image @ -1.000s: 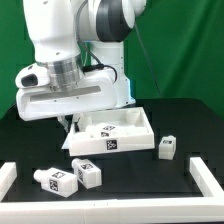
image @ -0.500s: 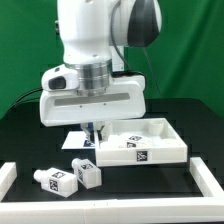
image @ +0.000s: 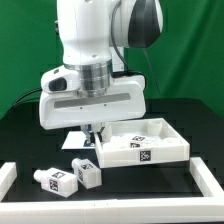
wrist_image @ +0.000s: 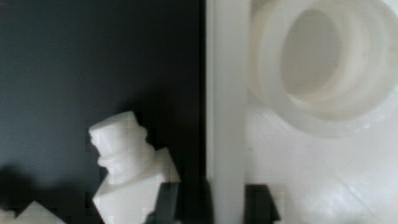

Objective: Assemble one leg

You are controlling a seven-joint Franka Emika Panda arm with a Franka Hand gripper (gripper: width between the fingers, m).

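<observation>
Two stubby white legs with tags, one [image: 55, 179] and another [image: 86, 172], lie on the black table at the exterior view's front left. One leg [wrist_image: 121, 165] shows in the wrist view beside the tray wall. My gripper [image: 94, 132] [wrist_image: 215, 205] points down at the left rim of the large white tray-like piece [image: 142, 148]. Its dark fingers [wrist_image: 169, 205] stand on either side of the tray's rim wall [wrist_image: 226, 90] and are shut on it. A round socket [wrist_image: 320, 60] lies inside the tray.
A thin white marker board [image: 77, 137] lies under the arm, behind the tray's left end. White border pieces sit at the table's front left [image: 7, 176] and front right [image: 207, 174]. A green curtain hangs behind.
The arm and the tray have moved toward the exterior view's right over the last second. A third leg seen right of the tray earlier no longer shows. Little moved in the last half second.
</observation>
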